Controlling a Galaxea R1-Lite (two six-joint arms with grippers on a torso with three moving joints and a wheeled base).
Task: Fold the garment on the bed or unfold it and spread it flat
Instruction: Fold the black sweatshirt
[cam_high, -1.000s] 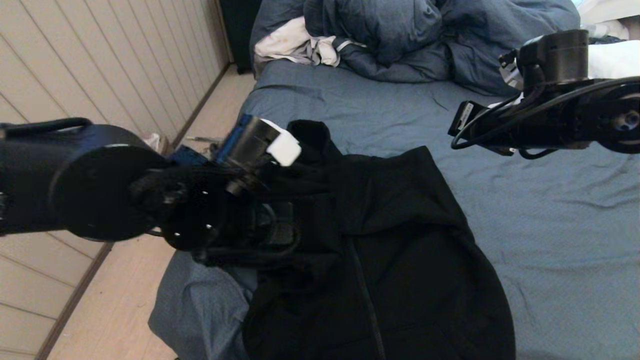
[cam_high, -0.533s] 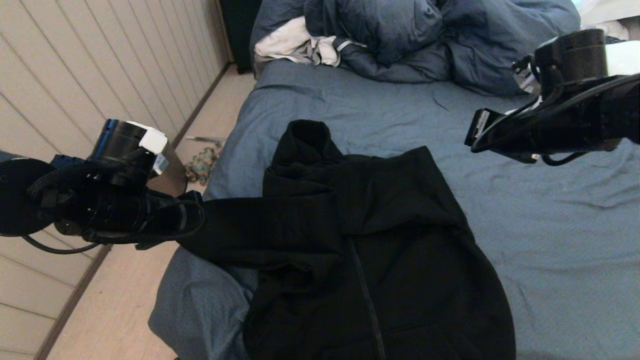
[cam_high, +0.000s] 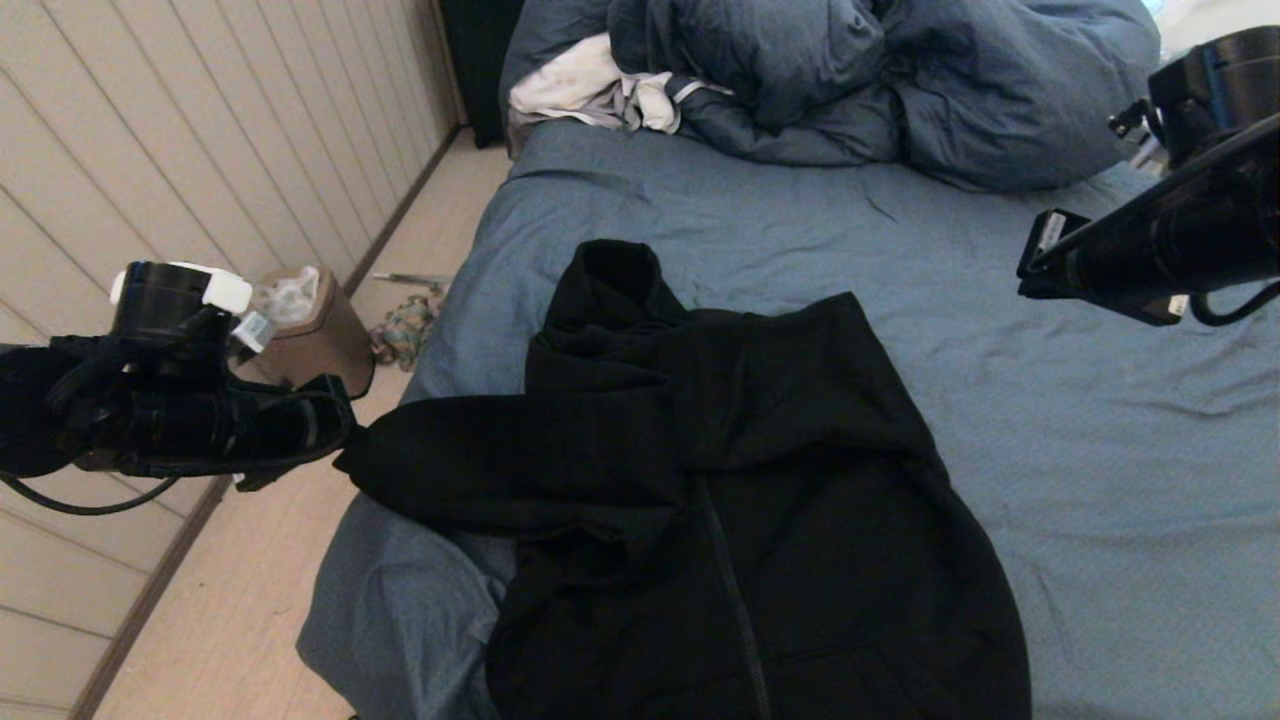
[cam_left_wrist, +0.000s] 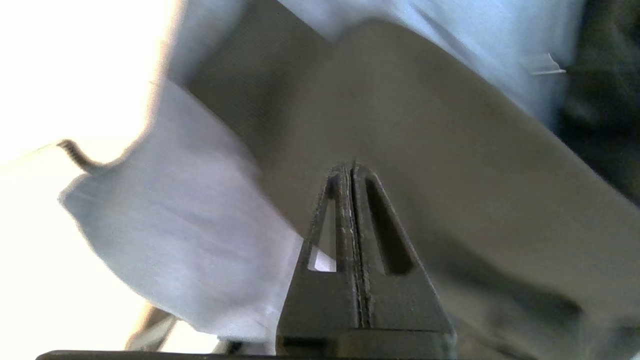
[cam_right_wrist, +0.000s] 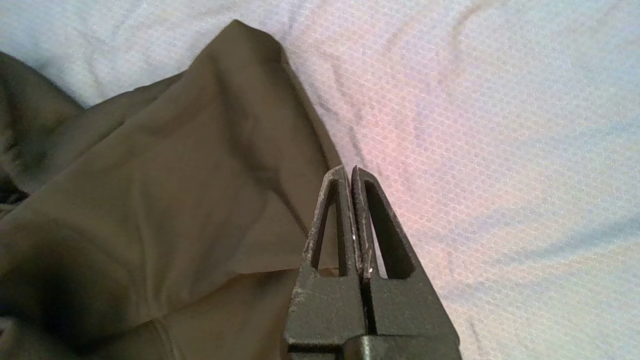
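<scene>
The black hoodie (cam_high: 740, 480) lies on the bed (cam_high: 1100, 480), near the side next to the floor. One sleeve (cam_high: 480, 455) is pulled out straight toward that side, and the hood (cam_high: 610, 280) points up the bed. The body looks partly spread, but it is bunched in the middle, so some smoothing seems left to do.

The left gripper (cam_high: 340, 440) is just beside the sleeve's end, off the bed. Its fingers are pressed together and hold nothing. The right gripper (cam_right_wrist: 351, 172) is shut and empty too.

The head view shows most of the hoodie. The right wrist view shows the right fingertips, over the sheet beside a corner of the hoodie.
</scene>
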